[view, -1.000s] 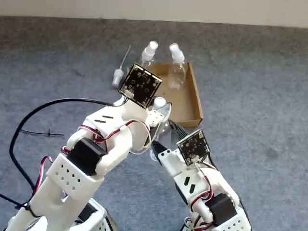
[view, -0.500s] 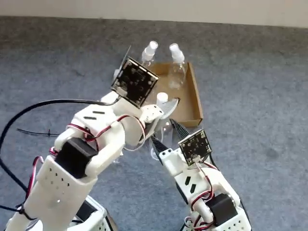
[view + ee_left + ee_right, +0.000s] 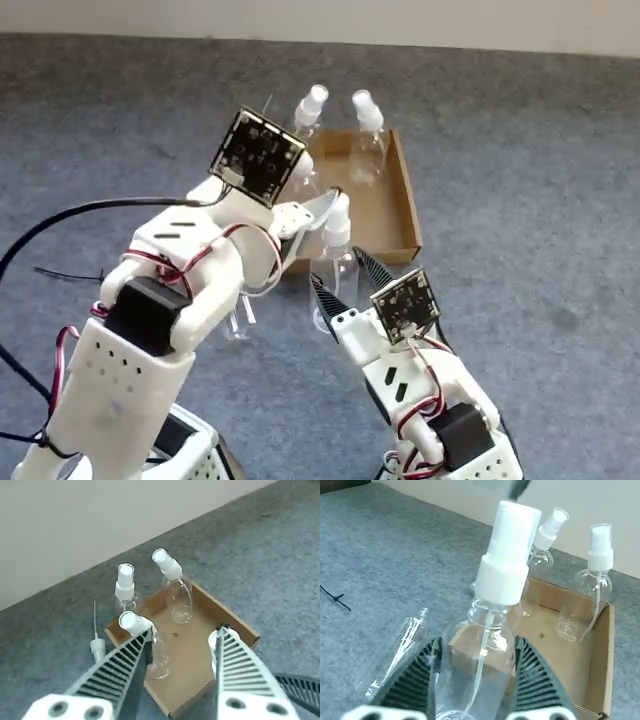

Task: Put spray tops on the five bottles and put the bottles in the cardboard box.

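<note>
The right pincer (image 3: 477, 645) grips the capped bottle (image 3: 487, 625), upright, just short of the near edge of the cardboard box (image 3: 407, 195), which lies straight ahead. The left pincer (image 3: 185, 631) hangs open beside its spray top (image 3: 340, 212).

Lighting: soft, even and diffuse across all 3 views; no single source can be placed. The grey carpeted table surface (image 3: 520, 150) is lit uniformly. Only faint, soft-edged shadows are cast on it, close under the white plastic left arm (image 3: 190, 290) and the white plastic right arm (image 3: 410, 380). The pale wall (image 3: 75, 525) is rendered brightest. Small glints are noted on the clear plastic bottle with a white spray top (image 3: 485, 660). No harsh glare is recorded.
</note>
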`<state>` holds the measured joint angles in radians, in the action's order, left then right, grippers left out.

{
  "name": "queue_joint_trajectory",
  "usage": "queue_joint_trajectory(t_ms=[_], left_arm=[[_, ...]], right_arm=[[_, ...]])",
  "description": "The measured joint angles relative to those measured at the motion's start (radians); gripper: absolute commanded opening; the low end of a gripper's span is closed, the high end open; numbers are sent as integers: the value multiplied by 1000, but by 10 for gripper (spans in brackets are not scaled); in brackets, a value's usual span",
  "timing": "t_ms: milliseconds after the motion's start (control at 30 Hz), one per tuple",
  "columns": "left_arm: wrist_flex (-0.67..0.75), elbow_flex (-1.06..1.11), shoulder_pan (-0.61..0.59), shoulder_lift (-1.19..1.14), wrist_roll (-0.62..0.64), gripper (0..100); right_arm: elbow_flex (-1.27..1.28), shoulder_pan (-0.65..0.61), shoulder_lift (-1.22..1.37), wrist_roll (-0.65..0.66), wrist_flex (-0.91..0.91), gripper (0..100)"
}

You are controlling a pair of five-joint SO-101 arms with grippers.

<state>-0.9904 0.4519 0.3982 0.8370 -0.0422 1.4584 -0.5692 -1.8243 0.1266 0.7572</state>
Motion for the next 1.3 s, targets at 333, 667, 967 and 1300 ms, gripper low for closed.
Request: queue_joint_trajectory(t_ms=[333, 667, 967, 1300], left_arm=[[6, 89, 21, 2, 3, 196], [3, 86, 21, 2, 5, 196], [-120, -100, 9, 0, 0, 196], [-281, 51, -89, 221, -31, 200]], right_arm=[[2, 2, 2, 0, 0, 5], [9, 0, 2, 0, 0, 5], [8, 31, 0, 0, 0, 5], [-3, 290, 28, 0, -272, 4]])
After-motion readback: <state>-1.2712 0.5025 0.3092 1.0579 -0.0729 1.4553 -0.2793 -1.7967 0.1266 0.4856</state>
